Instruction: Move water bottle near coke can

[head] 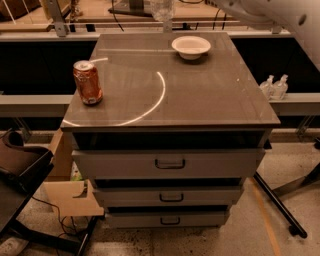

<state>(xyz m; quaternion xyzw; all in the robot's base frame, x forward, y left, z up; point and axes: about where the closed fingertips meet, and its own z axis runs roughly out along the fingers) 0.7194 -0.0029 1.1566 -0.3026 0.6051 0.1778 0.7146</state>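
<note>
The coke can [87, 82], red-orange with a silver top, stands upright near the left edge of the grey cabinet top [200, 95]. The water bottle [162, 9] is clear; only its lower body shows at the back edge of the cabinet, cut off by the top of the view. I cannot tell whether it rests on the surface. It is far from the can, behind and to the right of it. My gripper is out of view; only a white arm segment [280, 17] shows at the top right.
A white bowl [191, 46] sits at the back right of the cabinet top. Two small pump-top bottles [274, 86] stand on a ledge to the right. Three drawers [170, 164] face me. A chair [20, 165] and cardboard [67, 197] are at lower left.
</note>
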